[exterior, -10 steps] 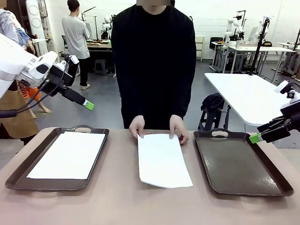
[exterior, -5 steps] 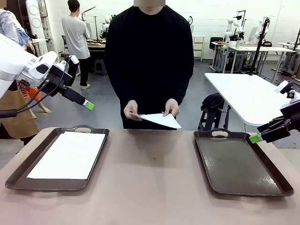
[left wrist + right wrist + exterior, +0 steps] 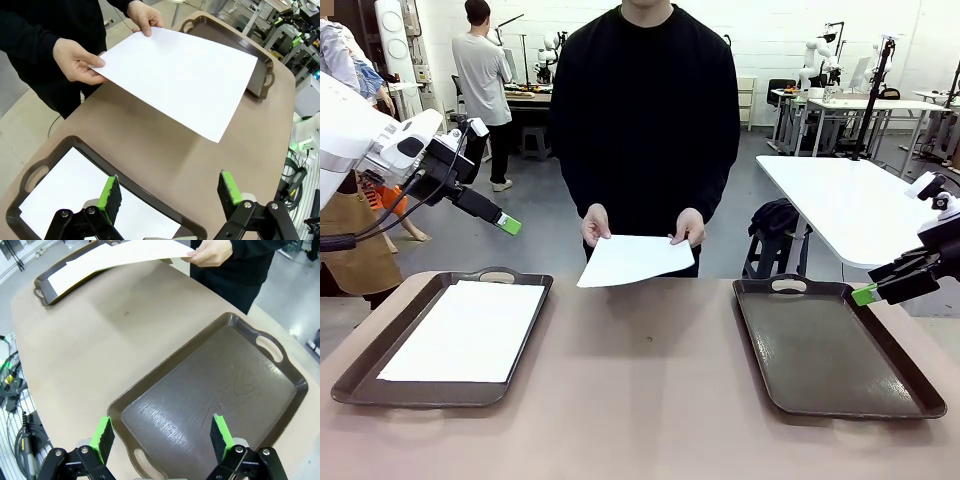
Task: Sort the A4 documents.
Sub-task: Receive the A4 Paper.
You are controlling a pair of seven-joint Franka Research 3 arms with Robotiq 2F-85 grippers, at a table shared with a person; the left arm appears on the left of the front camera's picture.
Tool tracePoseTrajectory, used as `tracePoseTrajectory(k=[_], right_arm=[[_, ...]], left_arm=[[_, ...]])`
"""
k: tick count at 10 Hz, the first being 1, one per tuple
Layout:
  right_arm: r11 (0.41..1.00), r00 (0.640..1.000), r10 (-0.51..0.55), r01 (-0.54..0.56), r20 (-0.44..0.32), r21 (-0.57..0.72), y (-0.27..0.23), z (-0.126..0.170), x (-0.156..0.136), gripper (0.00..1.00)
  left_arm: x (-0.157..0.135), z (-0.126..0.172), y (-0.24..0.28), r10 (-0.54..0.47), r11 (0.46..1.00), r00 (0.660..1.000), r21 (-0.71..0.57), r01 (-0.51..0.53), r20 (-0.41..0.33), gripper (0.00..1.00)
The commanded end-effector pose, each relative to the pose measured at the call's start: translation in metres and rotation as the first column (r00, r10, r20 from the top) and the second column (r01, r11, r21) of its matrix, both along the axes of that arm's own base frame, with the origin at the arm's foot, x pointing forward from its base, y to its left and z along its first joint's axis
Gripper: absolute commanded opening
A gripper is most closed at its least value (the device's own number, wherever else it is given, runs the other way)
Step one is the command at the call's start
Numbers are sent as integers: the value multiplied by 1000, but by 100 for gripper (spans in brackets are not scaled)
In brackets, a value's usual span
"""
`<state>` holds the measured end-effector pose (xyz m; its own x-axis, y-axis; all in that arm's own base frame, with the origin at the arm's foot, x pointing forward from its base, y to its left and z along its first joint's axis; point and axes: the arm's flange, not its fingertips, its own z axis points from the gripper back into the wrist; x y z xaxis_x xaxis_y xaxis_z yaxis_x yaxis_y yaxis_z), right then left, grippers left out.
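A person's hands (image 3: 595,224) hold one of the A4 documents (image 3: 634,259) in the air above the desk (image 3: 640,400), out ahead of both sets of fingers and between them. Another sheet (image 3: 465,330) lies in the left tray (image 3: 365,360), below the left gripper (image 3: 169,192); the right tray (image 3: 165,410) sits bare under the right gripper (image 3: 162,434). Both grippers hang spread wide, holding nothing. To take the offered sheet well, I would approach its free near edge level, fingers straddling the thin paper, and close gently to avoid creasing.
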<state>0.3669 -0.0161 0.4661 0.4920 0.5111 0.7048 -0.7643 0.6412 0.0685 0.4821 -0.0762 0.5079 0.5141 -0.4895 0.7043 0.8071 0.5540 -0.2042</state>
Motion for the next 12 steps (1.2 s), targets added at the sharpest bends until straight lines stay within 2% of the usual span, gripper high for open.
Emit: tracePoseTrajectory(k=[1, 12], right_arm=[[1000, 1000, 16, -17, 12, 26, 0, -2, 5, 100], [1000, 1000, 16, -17, 12, 26, 0, -2, 5, 100]], left_arm=[[-1, 1, 0, -11, 1000, 1000, -20, 11, 19, 100], [-1, 1, 0, -11, 1000, 1000, -20, 11, 19, 100]])
